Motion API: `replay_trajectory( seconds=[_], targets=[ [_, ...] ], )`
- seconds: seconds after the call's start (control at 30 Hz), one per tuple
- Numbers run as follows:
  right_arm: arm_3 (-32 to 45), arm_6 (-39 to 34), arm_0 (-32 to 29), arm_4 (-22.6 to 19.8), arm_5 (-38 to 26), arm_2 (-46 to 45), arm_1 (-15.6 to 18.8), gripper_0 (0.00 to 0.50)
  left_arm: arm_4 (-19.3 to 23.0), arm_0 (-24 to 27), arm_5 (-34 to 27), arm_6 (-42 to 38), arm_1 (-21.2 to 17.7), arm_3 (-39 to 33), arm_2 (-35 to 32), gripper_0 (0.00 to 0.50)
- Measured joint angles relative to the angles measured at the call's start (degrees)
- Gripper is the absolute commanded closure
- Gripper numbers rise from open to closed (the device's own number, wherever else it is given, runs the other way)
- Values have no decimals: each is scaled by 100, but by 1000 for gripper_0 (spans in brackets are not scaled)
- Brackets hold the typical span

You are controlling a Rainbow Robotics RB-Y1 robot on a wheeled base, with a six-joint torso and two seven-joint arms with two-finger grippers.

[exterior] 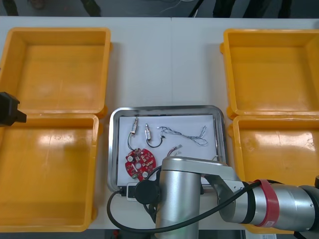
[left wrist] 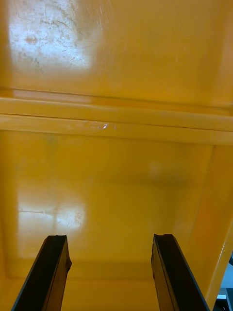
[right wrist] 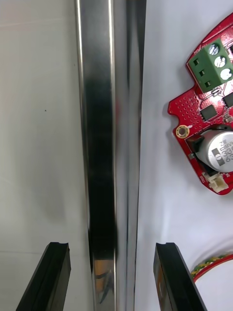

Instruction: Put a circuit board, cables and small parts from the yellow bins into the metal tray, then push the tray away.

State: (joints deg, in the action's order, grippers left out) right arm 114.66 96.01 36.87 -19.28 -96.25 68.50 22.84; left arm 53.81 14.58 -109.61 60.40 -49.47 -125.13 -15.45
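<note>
While my left gripper (left wrist: pixel 109 240) hangs spread over a yellow bin (left wrist: pixel 116 184), my right gripper (right wrist: pixel 112 248), spread, straddles the metal tray (right wrist: pixel 102 146)'s shiny rim, round red circuit board (right wrist: pixel 208 131) beside.

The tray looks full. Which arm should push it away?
The right, probably: its open fingers straddle the tray's near rim. The left fingers hang open over a bin, off to the side.
</note>
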Motion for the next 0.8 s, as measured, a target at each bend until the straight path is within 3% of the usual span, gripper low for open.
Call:
replay_trajectory(
  seconds=[0.07,0.1,0.13,0.17,0.2,0.27,0.43,0.8],
  targets=[
    [0,-2,0,2,0,0,0,0,0,0,0,0,0,0,0,0],
    [0,-9,0,2,0,0,0,46,0,0,0,0,0,0,0,0],
    [0,-21,0,3,0,0,0,143,0,0,0,0,0,0,0,0],
    [0,-32,0,5,0,0,0,192,0,0,0,0,0,0,0,0],
    [0,-36,0,6,0,0,0,284,0,0,0,0,0,0,0,0],
    [0,-37,0,11,0,0,0,367,0,0,0,0,0,0,0,0],
    [0,-37,-1,79,5,5,0,426,0,0,0,0,0,0,0,0],
    [0,-38,0,113,10,24,0,455,0,0,0,0,0,0,0,0]
  ],
)
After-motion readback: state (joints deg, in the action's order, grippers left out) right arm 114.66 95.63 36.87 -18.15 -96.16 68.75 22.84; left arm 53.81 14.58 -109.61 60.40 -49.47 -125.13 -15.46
